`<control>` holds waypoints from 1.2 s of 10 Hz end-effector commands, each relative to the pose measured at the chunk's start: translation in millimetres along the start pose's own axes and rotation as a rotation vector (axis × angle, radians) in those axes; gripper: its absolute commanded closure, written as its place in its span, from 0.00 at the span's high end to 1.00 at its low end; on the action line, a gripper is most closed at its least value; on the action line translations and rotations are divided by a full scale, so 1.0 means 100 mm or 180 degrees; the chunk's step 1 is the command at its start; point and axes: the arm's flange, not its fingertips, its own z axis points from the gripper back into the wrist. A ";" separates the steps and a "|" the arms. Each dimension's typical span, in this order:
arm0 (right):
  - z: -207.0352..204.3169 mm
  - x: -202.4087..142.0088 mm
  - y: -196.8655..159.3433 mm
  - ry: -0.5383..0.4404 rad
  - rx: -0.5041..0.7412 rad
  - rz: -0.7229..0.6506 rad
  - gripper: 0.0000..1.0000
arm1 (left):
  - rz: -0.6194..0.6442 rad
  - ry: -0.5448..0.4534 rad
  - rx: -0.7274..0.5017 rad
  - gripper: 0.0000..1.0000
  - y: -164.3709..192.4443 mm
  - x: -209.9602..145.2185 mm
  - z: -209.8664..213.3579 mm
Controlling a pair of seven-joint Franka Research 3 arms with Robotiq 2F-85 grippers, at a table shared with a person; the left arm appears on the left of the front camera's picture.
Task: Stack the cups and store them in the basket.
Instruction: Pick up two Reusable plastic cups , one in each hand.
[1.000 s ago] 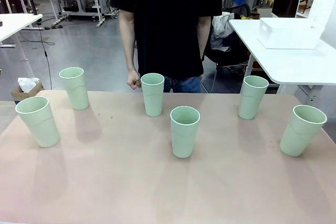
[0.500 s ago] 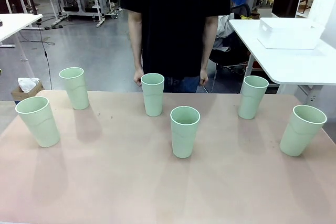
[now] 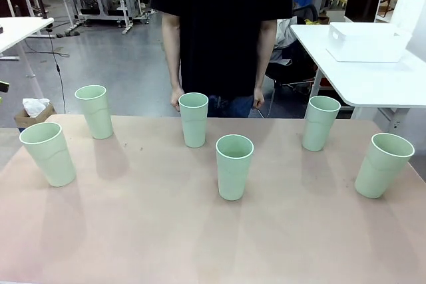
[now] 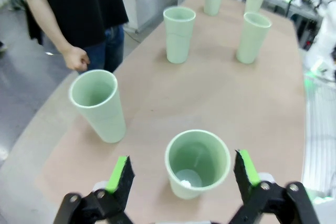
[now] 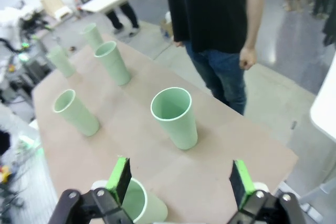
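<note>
Wrist views give me the left gripper (image 4: 182, 162) and right gripper (image 5: 180, 169) spread wide, empty; front view: six separate upright mint cups (image 3: 234, 167).

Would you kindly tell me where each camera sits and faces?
Front view: fixed on the robot's side, facing across the table at six cups and the standing person.
Left wrist view: on the left arm, looking down past its open left end effector at the leftmost cup.
Right wrist view: on the right arm, looking down past its open right end effector, rightmost cup below.
All three share the person and the cups.
</note>
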 end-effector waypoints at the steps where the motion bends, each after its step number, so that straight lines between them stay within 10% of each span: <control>1: 0.21 0.30 -0.66 0.0162 0.0355 -0.0007 1.00 | -0.0132 -0.0051 -0.0196 1.00 0.51 0.05 0.14; 6: -0.16 -0.18 -1.47 0.0457 0.1064 0.0755 1.00 | -0.0405 -0.0505 -0.0572 1.00 1.13 -0.57 0.19; 12: -0.85 -1.06 -1.12 -0.0182 0.1321 0.1097 1.00 | -0.0469 -0.0737 -0.0968 1.00 1.10 -1.22 0.02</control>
